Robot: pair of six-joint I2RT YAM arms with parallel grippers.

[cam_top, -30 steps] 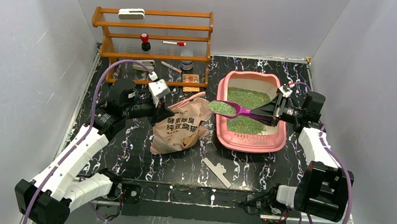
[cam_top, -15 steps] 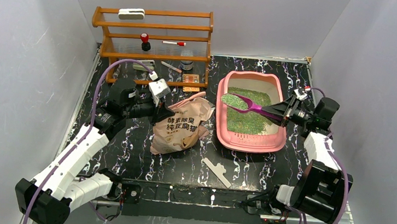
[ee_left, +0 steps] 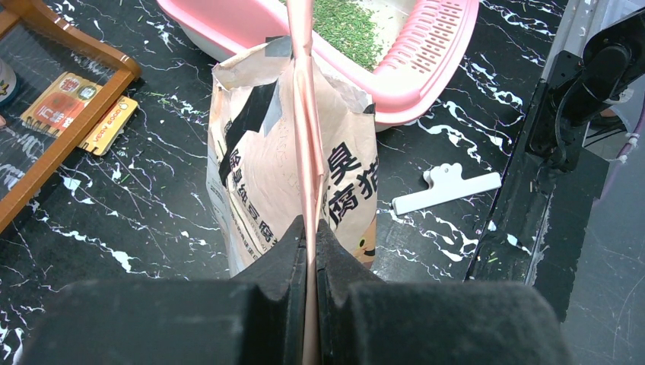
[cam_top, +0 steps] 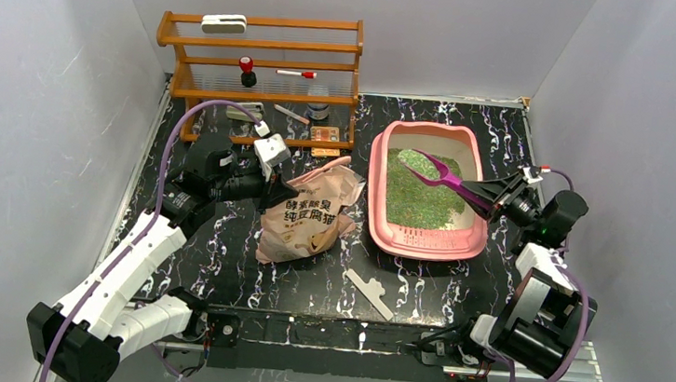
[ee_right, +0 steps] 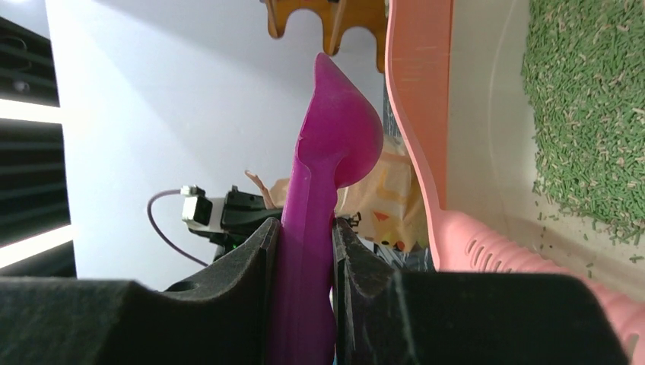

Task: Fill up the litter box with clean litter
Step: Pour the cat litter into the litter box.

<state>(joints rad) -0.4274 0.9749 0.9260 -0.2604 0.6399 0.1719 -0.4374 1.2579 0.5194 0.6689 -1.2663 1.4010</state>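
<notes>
The left end effector (ee_left: 310,228) is clenched on the top edge of the paper bag (cam_top: 309,212), which stands on the dark surface (cam_top: 215,263) just beside the litter box (cam_top: 422,248). The bag looks soft and likely to slump, so its rim is the sensible hold. Green litter (cam_top: 413,194) lies in a patchy layer inside the box. It is loose and light, probably scatters easily, and needs scooping rather than pinching. The right end effector (ee_right: 304,228) grips the stiff purple scoop (ee_right: 335,144) by its handle, bowl held level and full of litter over the box.
</notes>
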